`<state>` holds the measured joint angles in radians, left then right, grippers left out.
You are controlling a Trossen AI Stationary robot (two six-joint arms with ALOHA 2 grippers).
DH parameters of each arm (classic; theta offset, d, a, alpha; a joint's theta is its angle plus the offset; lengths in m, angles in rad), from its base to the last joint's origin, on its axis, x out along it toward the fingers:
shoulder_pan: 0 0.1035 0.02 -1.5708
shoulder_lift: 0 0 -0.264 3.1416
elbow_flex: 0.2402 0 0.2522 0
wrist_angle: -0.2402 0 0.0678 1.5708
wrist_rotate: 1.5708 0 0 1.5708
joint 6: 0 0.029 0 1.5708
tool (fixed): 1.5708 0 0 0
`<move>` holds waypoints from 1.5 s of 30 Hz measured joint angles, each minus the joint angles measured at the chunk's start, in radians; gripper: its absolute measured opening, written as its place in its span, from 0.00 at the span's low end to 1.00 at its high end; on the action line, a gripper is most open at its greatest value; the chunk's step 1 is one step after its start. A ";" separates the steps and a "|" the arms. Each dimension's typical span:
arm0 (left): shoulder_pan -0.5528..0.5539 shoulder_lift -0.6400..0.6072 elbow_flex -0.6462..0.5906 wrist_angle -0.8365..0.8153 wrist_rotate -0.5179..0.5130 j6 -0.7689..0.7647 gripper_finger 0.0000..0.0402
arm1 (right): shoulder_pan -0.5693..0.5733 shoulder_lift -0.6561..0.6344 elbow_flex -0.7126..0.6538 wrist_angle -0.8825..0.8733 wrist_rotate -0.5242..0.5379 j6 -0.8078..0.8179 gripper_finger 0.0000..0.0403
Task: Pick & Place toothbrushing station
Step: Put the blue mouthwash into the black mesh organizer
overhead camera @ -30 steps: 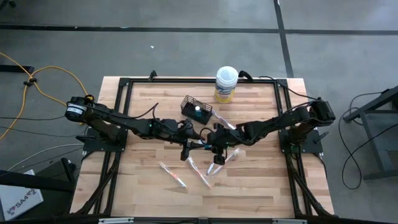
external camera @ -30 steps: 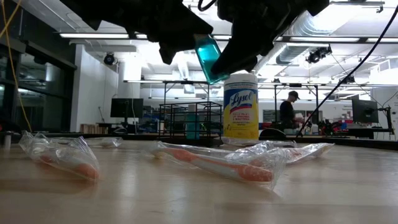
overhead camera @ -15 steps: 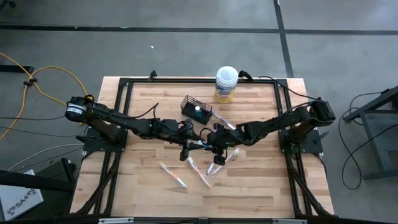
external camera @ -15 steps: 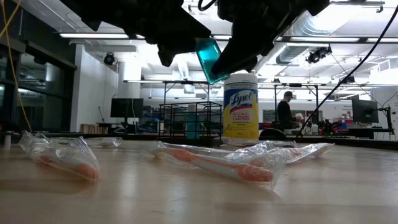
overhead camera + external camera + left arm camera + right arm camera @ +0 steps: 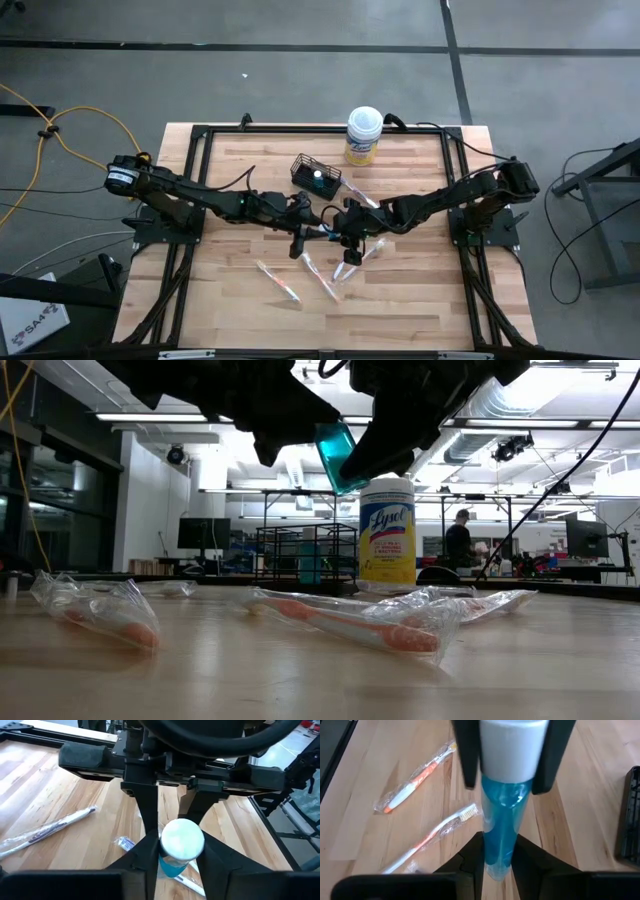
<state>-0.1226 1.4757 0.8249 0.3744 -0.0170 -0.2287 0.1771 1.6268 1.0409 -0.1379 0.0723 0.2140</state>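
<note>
A teal tube with a white cap (image 5: 501, 805) hangs above the middle of the table, between my two grippers. My right gripper (image 5: 497, 852) is shut on its teal end, and my left gripper (image 5: 181, 856) is shut on its capped end. The small black mesh basket (image 5: 313, 175) stands on the table just beyond them, with another teal tube (image 5: 317, 176) in it. Several wrapped toothbrushes (image 5: 322, 280) lie flat on the wood nearer the front, two of them (image 5: 417, 775) (image 5: 435, 835) below the held tube. My left gripper pinches the tube's white cap (image 5: 512, 745) between its two fingers (image 5: 466, 755), coming nearly level from the table's left. The tube is lifted clear of the table. My right gripper pinches the teal body near its bottom end (image 5: 497, 862) between its two fingers, slanting down from the table's right, fingers along the tube. In the low view the tube (image 5: 335, 455) sits tilted.
A white-lidded, yellow-labelled canister (image 5: 364, 135) stands at the far edge, behind the basket. A black frame (image 5: 300, 130) runs around the tabletop. Bare wood lies at the near left and near right. A person (image 5: 460, 540) stands in the room far behind.
</note>
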 joint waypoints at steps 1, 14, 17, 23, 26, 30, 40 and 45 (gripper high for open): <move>0.000 0.000 0.000 0.000 -0.002 0.000 0.22 | 0.000 0.000 0.000 0.000 0.000 0.002 0.18; 0.000 0.000 0.000 0.000 -0.002 -0.001 0.22 | 0.000 0.000 0.000 0.000 0.001 -0.004 0.18; 0.000 0.000 0.000 0.000 -0.001 -0.001 0.22 | 0.000 0.000 0.000 0.000 0.001 -0.004 0.18; 0.000 0.000 0.000 0.000 -0.001 -0.002 0.22 | 0.000 0.000 0.000 0.000 -0.002 -0.005 0.18; 0.000 0.000 0.000 0.000 -0.001 -0.002 0.22 | 0.000 0.000 0.000 0.000 -0.003 -0.005 0.18; 0.000 0.000 0.001 0.000 0.003 -0.005 0.22 | -0.001 0.000 0.000 0.000 -0.021 -0.005 0.22; 0.000 0.000 0.001 0.000 0.003 -0.008 0.22 | 0.000 0.000 0.000 0.000 -0.022 -0.008 0.36; 0.000 0.000 0.001 0.000 0.003 -0.007 0.22 | 0.000 0.000 0.000 0.000 -0.023 -0.004 0.40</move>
<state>-0.1229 1.4757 0.8257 0.3740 -0.0135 -0.2353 0.1768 1.6268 1.0409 -0.1376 0.0498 0.2096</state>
